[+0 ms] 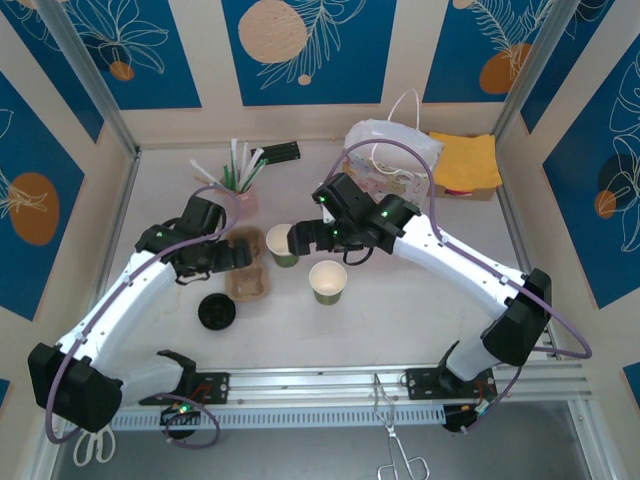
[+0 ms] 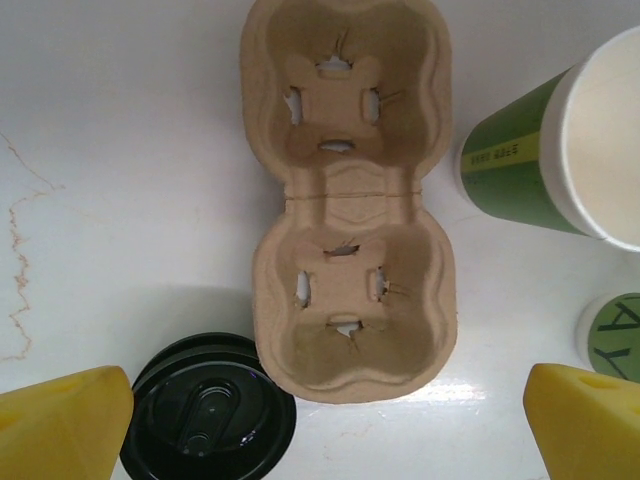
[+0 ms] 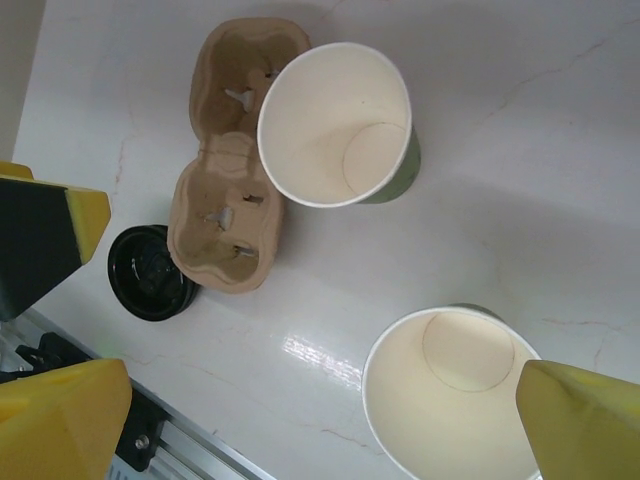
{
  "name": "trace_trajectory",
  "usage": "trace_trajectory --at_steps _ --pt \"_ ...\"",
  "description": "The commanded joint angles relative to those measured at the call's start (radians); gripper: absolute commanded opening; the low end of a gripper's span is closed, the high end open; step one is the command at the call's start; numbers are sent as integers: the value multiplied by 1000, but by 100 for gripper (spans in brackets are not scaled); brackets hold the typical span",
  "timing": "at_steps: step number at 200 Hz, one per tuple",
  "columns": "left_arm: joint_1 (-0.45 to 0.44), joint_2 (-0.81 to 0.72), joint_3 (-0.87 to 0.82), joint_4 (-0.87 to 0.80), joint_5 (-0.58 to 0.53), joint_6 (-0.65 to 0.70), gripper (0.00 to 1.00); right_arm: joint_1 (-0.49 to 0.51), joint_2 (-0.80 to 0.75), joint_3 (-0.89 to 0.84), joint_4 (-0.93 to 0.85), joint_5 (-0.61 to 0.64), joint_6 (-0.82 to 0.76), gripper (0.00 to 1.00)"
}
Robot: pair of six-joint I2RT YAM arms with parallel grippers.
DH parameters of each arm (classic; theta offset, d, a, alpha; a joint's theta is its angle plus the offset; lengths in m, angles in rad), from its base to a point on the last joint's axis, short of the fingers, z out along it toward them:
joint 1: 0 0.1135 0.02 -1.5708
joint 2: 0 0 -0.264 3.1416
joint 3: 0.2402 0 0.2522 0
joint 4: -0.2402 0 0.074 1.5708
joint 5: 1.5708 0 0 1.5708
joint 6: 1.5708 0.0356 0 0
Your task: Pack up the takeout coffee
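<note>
Top external view puts the moulded brown pulp two-cup carrier (image 1: 247, 268) flat on the white table (image 1: 420, 310), left of centre. The left gripper (image 1: 232, 258) hovers right above it, and the right gripper (image 1: 300, 238) hangs over a green paper cup (image 1: 283, 245) just beside the carrier. Both claws stand wide apart and hold nothing. That arrangement reads as a split of labour: probably one arm steadies the carrier while the other lifts a cup into a well.

From the left wrist, the carrier (image 2: 350, 200) is seen straight down. Both wells are empty, each with four small slit tabs, and a crease joins them. A glossy black plastic lid (image 2: 210, 410) lies at its near end, touching or just beside it. Both cups stand upright, lidless, cream inside and seemingly empty; the second cup (image 3: 450, 400) is set apart from the carrier. A white plastic bag (image 1: 395, 150) waits at the back, likely the final destination.
</note>
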Motion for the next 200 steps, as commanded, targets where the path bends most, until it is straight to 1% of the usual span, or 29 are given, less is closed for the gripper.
trace_trajectory --at_steps 1,58,68,88,104,118,178,200 --pt "13 25 -24 44 34 33 100 -12 30 56 -62 -26 -8 99" --pt "13 140 -3 74 50 38 93 -41 29 19 -73 -25 1 99" --pt "12 160 5 74 54 34 90 -49 23 7 -66 -28 1 99" --pt "13 192 17 77 60 27 87 -69 6 -17 -49 -40 -3 99" --pt "14 208 24 83 66 24 79 -81 -2 -31 -42 -45 -6 99" --pt "13 224 31 85 74 19 76 -89 -4 -41 -36 -44 -7 99" --pt "13 249 74 58 81 20 74 -107 -11 -74 -11 -64 -19 99" --pt "13 233 54 29 55 9 73 -107 -6 -64 -9 -72 -25 99"
